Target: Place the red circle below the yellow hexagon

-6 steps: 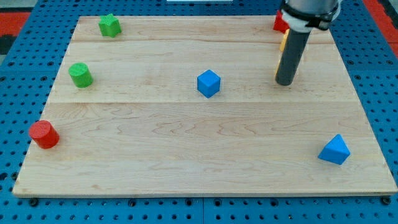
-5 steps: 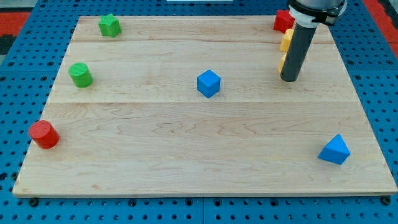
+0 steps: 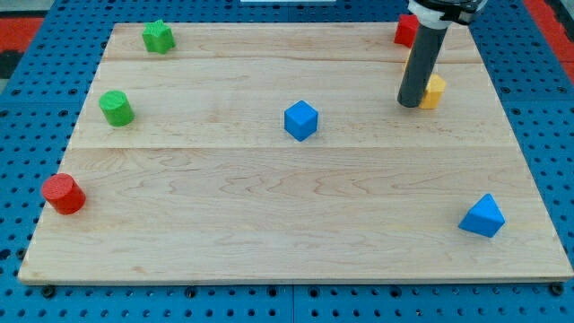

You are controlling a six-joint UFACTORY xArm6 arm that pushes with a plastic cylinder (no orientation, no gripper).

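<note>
The pale wooden plank worktop (image 3: 269, 206) lies on a blue perforated base (image 3: 27, 117) and carries eight small blocks, as far as can be counted. The arm ends in a straight dark rod, not an end effector with jaws, so there is nothing to spread or press together; my tip (image 3: 410, 104) rests on the wood near the view's top right corner.

Just to the view's right of my tip sits a small yellow block (image 3: 434, 91), touching or nearly touching the rod; its outline looks many-sided, but the rod hides part of it and the exact shape cannot be told. Above it, a second yellow block (image 3: 408, 59) shows only as a sliver behind the rod. A red block (image 3: 404, 31), only partly hidden, stands at the top edge of the board beside the rod's upper part.

The red round cylinder block (image 3: 63, 194), the task's thing, stands at the view's left edge of the board, low down, well apart from my tip and from the yellow blocks. A green round cylinder block (image 3: 116, 108) sits above it, and a green star-like block (image 3: 158, 37) lies near the top left corner. A blue cube block (image 3: 301, 120) stands near the board's middle, to the view's left of my tip. A blue wedge-shaped block (image 3: 482, 216) lies near the bottom right corner.
</note>
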